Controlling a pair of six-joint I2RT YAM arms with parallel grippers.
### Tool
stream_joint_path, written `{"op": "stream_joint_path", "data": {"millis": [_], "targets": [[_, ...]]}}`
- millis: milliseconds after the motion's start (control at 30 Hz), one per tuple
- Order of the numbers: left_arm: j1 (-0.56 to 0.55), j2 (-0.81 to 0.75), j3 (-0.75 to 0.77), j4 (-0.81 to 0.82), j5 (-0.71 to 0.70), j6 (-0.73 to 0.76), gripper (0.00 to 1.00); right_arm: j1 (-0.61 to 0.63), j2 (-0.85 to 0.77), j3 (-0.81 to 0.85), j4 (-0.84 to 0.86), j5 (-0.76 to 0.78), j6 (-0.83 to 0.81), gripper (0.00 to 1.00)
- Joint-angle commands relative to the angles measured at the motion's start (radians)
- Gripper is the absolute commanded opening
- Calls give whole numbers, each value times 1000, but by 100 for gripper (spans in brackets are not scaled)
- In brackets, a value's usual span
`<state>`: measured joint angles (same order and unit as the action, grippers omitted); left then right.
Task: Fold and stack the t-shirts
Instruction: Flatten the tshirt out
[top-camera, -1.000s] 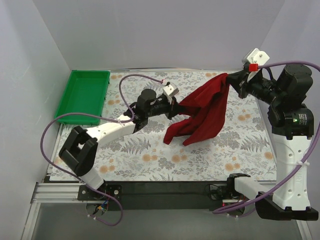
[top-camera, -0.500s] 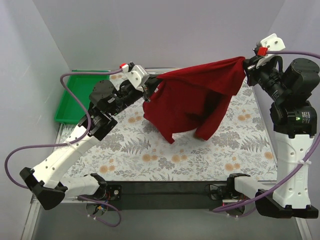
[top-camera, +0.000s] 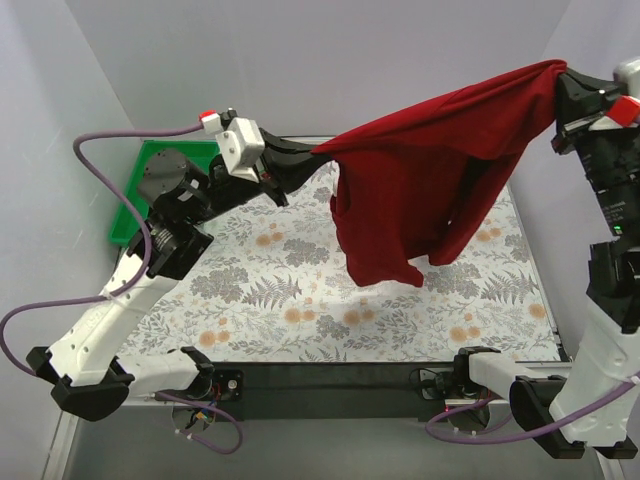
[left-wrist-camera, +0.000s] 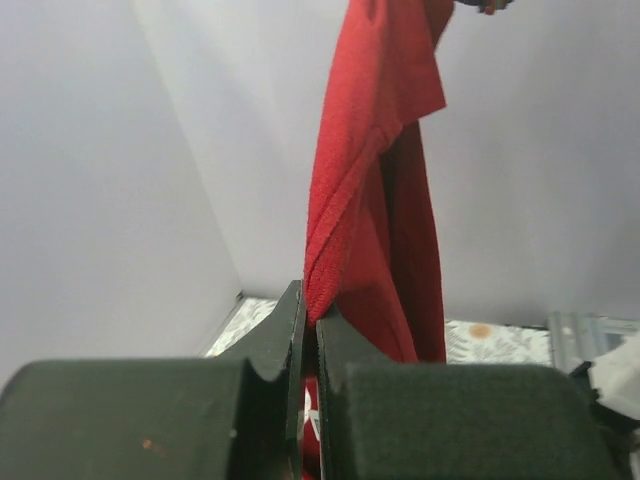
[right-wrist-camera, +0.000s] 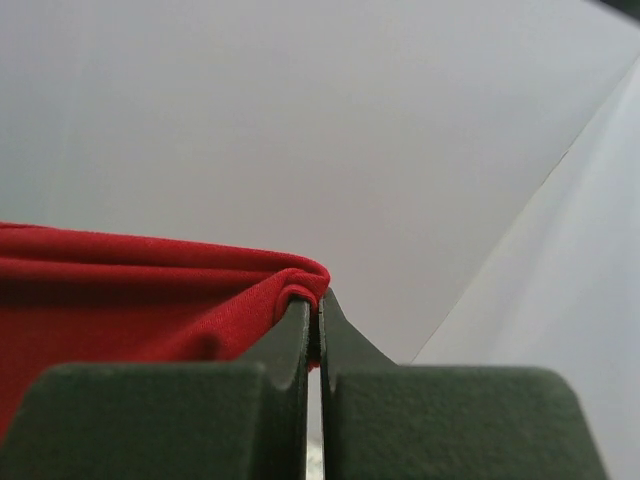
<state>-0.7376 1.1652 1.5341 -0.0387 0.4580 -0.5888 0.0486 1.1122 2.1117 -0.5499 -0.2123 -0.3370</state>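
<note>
The dark red t-shirt (top-camera: 420, 190) hangs in the air, stretched between my two grippers high above the floral mat (top-camera: 300, 300). My left gripper (top-camera: 312, 155) is shut on its left edge; in the left wrist view the cloth (left-wrist-camera: 370, 200) rises from the pinched jaws (left-wrist-camera: 310, 325). My right gripper (top-camera: 560, 80) is shut on the shirt's right edge at the top right; in the right wrist view the cloth (right-wrist-camera: 150, 290) folds over the closed jaws (right-wrist-camera: 318, 300). The shirt's lower part droops in folds, its lowest point hanging over the mat's middle.
A green tray (top-camera: 135, 215) stands at the back left, partly behind the left arm. White walls enclose the table on three sides. A black rail (top-camera: 330, 385) runs along the near edge.
Both grippers have risen and moved apart, lifting the shirt off the mat and stretching it out. The right gripper went up and right, the left gripper up and slightly left.
</note>
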Motion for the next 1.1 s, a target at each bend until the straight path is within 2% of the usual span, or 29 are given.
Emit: {"op": "stream_joint_path", "data": {"millis": [0, 133, 233, 300, 367, 400, 500, 533, 600, 667, 700, 767, 800, 900, 967, 1000, 1067], "targets": [[6, -79, 67, 33, 116, -114, 0, -30, 9, 131, 140, 143, -34, 1], [6, -148, 66, 134, 171, -212, 0, -38, 34, 217, 168, 62, 32, 1], [6, -185, 49, 74, 64, -236, 0, -67, 54, 168, 171, -2, 72, 1], [6, -222, 18, -20, -89, -232, 0, -69, 64, 64, 171, -100, 110, 1], [6, -263, -78, -68, -198, -233, 0, -69, 95, -48, 173, -224, 148, 1], [6, -275, -116, -90, -296, -252, 0, -69, 107, -89, 174, -278, 151, 1], [6, -323, -320, -148, -444, -299, 0, -56, 182, -236, 214, -439, 205, 1], [6, -331, -374, -156, -567, -336, 0, -50, 225, -272, 256, -452, 208, 1], [9, -338, -546, -159, -690, -391, 0, 54, 277, -387, 318, -444, 184, 1], [33, -329, -699, -121, -888, -509, 0, 168, 438, -420, 385, -337, 123, 1], [58, -329, -739, -109, -889, -510, 0, 200, 439, -420, 386, -337, 122, 1], [136, -294, -804, -99, -857, -578, 0, 249, 617, -346, 387, -309, 136, 1], [246, -280, -857, -90, -823, -598, 0, 255, 740, -299, 383, -305, 150, 1], [422, -240, -931, -52, -731, -638, 0, 296, 866, -211, 378, -230, 132, 2], [480, -198, -937, -43, -690, -654, 0, 315, 942, -179, 361, -165, 112, 19], [510, -178, -933, -37, -679, -652, 0, 315, 963, -159, 316, -142, 119, 32], [524, -98, -907, -32, -657, -648, 0, 298, 985, -137, 277, -81, 104, 44]]}}
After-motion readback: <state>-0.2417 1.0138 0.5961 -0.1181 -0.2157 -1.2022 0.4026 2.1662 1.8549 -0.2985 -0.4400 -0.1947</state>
